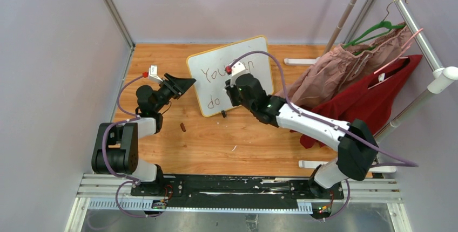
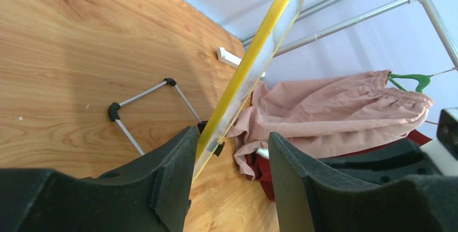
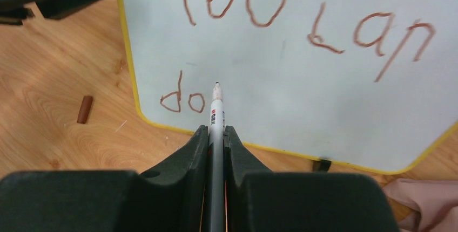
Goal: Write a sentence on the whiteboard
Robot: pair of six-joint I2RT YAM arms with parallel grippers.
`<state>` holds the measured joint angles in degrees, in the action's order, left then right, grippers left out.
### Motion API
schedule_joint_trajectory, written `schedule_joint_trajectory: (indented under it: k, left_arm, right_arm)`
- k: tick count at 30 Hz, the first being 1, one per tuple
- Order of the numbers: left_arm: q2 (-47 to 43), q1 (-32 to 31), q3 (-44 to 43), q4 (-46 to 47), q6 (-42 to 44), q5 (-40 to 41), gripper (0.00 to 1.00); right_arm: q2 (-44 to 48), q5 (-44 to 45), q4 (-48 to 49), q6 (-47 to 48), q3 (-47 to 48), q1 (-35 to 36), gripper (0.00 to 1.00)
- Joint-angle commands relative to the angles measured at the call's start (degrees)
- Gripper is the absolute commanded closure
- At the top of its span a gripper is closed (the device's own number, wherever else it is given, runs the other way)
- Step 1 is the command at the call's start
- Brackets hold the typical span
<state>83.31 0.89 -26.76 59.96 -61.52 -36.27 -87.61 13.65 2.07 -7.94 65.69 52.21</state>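
Note:
The whiteboard [image 1: 216, 89] stands tilted at the back middle, yellow-framed. The sentence [image 1: 210, 73] reads "You can" on the top line and "do" below, in brown-red strokes [image 3: 263, 25]. My right gripper [image 3: 216, 128] is shut on a grey-white marker [image 3: 216, 114], its tip at the board [image 3: 302, 81] just right of "do". My left gripper [image 2: 232, 133] is open around the board's left yellow edge [image 2: 254, 59], which lies against the left finger [image 2: 173, 172]. In the top view the left gripper [image 1: 183, 85] is at the board's left side and the right gripper [image 1: 235, 89] is in front of it.
A brown marker cap [image 3: 85, 109] lies on the wooden table left of the board, also in the top view [image 1: 183, 127]. The board's wire stand [image 2: 141, 94] rests behind it. A clothes rack [image 1: 410, 21] with pink [image 1: 345, 65] and red [image 1: 372, 100] garments stands at the right.

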Motion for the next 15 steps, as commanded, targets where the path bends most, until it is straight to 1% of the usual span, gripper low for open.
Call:
schedule_joint_trajectory:
  k: [1, 3, 5, 8, 11, 15]
  left_arm:
    - [-0.21, -0.27, 0.22, 2.39, 0.48, -1.18, 0.44]
    - [-0.17, -0.32, 0.22, 2.23, 0.59, -1.15, 0.43]
    - [-0.16, -0.27, 0.14, 1.73, 0.98, -1.04, 0.43]
    - [-0.02, -0.27, 0.13, 1.12, 1.44, -0.69, 0.42]
    - [0.35, -0.27, 0.20, 1.12, 1.36, -0.60, 0.42]
    - [0.11, -0.28, 0.31, 0.68, 1.63, -0.55, 0.42]
  right_arm:
    - [4.05, 1.63, 1.51, -0.38, -2.45, -3.51, 1.00]
    - [5.21, 1.20, 2.87, -1.52, -3.85, -5.27, 1.00]
    - [6.81, 0.59, 6.18, -2.00, -5.96, -6.59, 1.00]
    - [7.84, -0.40, 10.23, -0.41, -7.78, -7.11, 1.00]
    - [6.41, -2.76, 10.79, 0.57, -7.19, -7.12, 1.00]
    - [4.39, -5.92, 12.78, -0.84, -7.52, -7.01, 1.00]
